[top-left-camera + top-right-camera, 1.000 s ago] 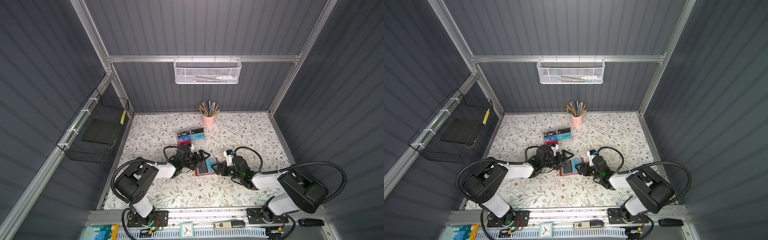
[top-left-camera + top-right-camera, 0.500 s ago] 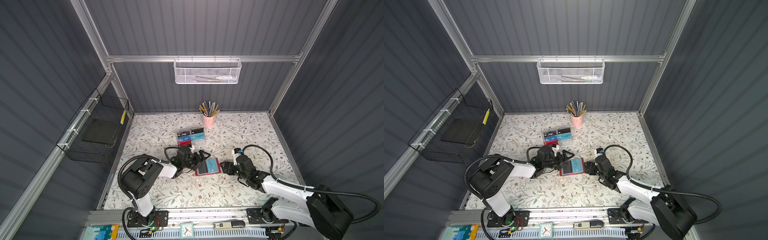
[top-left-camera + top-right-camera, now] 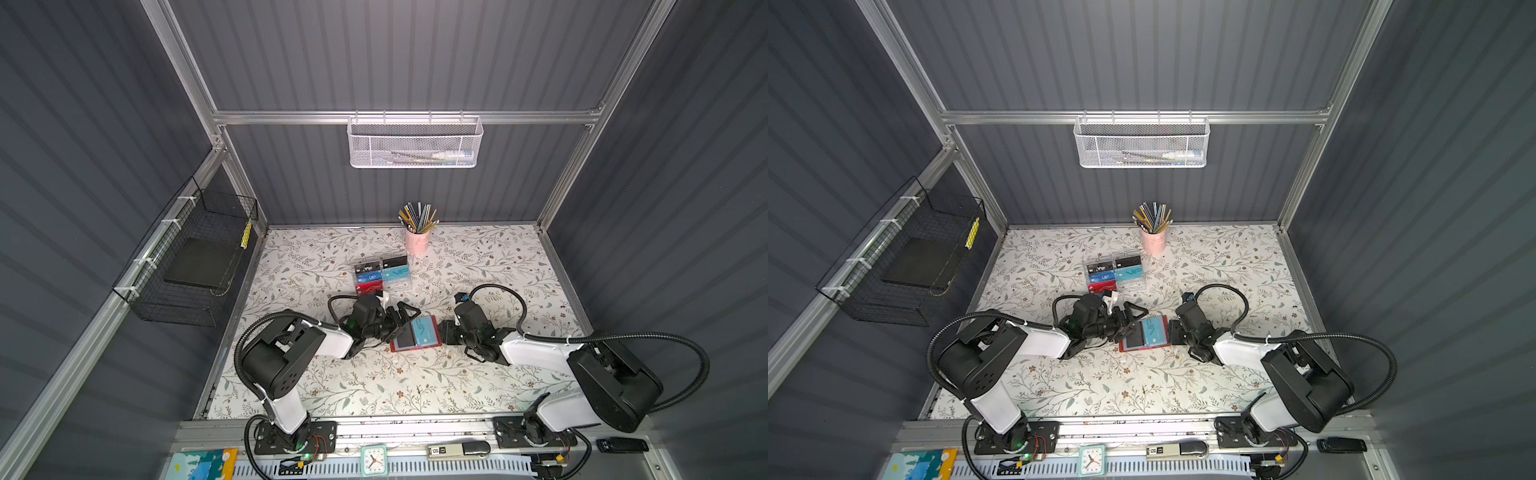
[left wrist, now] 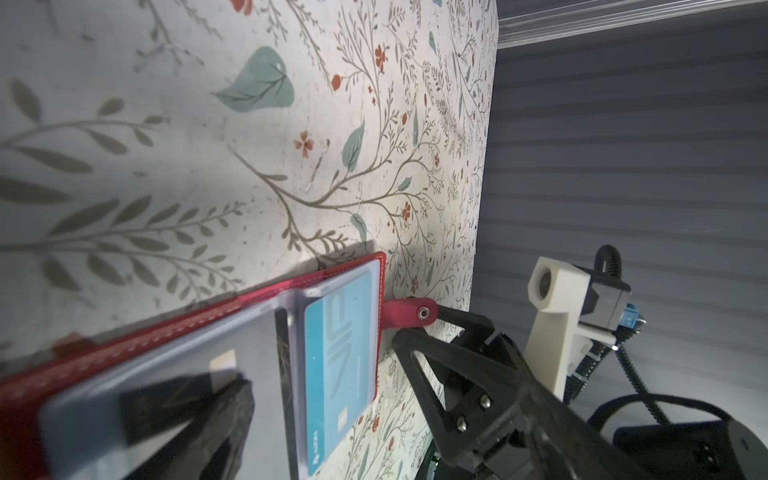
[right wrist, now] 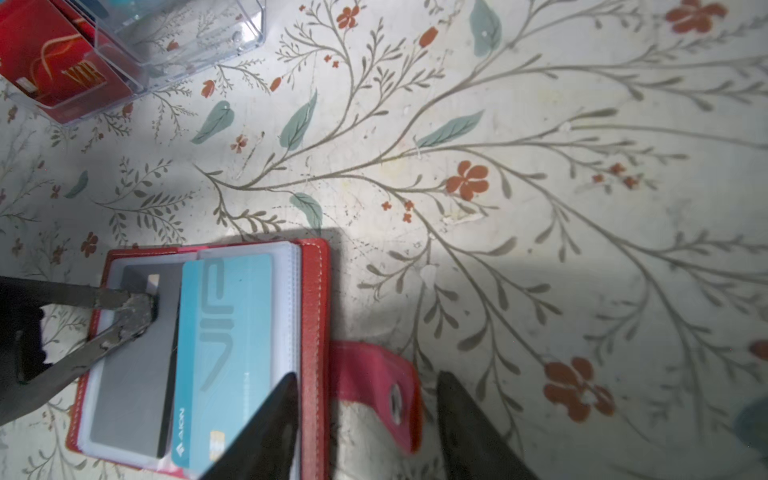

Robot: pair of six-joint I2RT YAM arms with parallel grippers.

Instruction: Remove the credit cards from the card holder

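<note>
Between the two grippers, on the worktop [image 5: 498, 166], the card holder [image 5: 313, 316] is laid open, a teal VIP card [image 5: 224, 340] and a dark card [image 5: 133, 374] lodged in its sleeves. The left gripper [image 3: 405, 324] is spread wide, one finger [image 5: 129, 309] pressed on the dark card's sleeve. The right gripper [image 5: 368, 374] is parted astride the snap tab [image 5: 374, 399], nothing grasped.

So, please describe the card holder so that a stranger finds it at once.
Find the flowered table, then the clear box at its middle. Just in front of that box lies the card holder: the only red booklet, open, with a snap tab.
</note>
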